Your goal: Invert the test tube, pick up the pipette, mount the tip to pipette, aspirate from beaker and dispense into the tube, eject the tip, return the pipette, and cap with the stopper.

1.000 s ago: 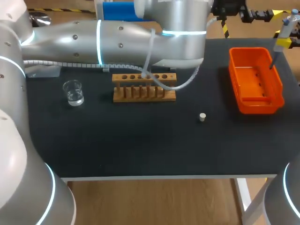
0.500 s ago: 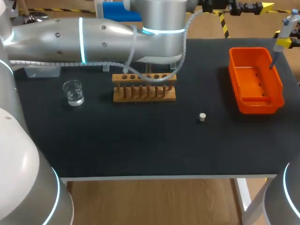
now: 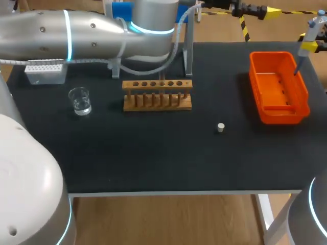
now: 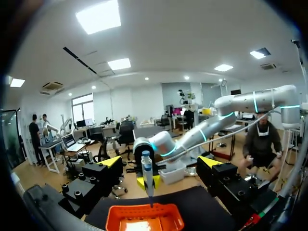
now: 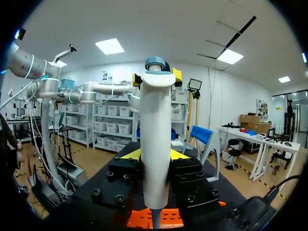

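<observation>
My right gripper is shut on the white pipette, which stands upright between its fingers. In the head view the pipette hangs at the far right, its lower end over the orange bin. My left arm crosses the table's far side, and its gripper is beyond the far edge. That left gripper stands wide open and holds nothing, facing the pipette and the bin. The wooden tube rack, glass beaker and small stopper rest on the black mat. I cannot make out the test tube.
A white tip box sits at the far left, behind the beaker. A metal stand rises behind the rack. Bare mat lies in front of the rack and around the stopper.
My left arm has swung back and away from the rack, which now shows fully, and the stand behind it shows in part. The right arm and pipette have kept still.
</observation>
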Robot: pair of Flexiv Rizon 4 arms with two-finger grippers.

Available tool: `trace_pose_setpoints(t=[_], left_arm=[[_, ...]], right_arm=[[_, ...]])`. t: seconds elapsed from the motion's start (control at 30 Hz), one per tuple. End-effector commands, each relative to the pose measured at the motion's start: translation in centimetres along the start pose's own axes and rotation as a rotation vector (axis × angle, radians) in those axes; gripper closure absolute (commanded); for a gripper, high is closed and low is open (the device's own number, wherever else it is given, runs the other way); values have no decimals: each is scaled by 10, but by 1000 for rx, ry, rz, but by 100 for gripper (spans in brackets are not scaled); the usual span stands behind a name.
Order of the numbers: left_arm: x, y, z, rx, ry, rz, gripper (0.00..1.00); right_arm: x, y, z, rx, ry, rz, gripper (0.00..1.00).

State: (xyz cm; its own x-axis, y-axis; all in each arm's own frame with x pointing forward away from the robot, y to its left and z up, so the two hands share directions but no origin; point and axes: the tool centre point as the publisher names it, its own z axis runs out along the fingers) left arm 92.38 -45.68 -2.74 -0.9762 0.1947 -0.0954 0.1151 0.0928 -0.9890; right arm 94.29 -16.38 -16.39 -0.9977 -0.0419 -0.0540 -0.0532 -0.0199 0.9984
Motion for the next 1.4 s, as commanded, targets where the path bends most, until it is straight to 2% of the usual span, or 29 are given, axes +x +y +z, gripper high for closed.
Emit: trace_pose_setpoints(t=[0.03,0.7,1.13,1.4], left_arm=[[14,7,-21,-11,22,-11,0],[87,54,-82,-14,-274,-44,0],[125,86,-119,-1,-400,-86,0],[129,99,-139,19,-424,-87,0]], right_arm=[[0,1,0,2,1,0,100],[0,1,0,2,1,0,100],[0,1,0,2,1,0,100],[0,1,0,2,1,0,100]])
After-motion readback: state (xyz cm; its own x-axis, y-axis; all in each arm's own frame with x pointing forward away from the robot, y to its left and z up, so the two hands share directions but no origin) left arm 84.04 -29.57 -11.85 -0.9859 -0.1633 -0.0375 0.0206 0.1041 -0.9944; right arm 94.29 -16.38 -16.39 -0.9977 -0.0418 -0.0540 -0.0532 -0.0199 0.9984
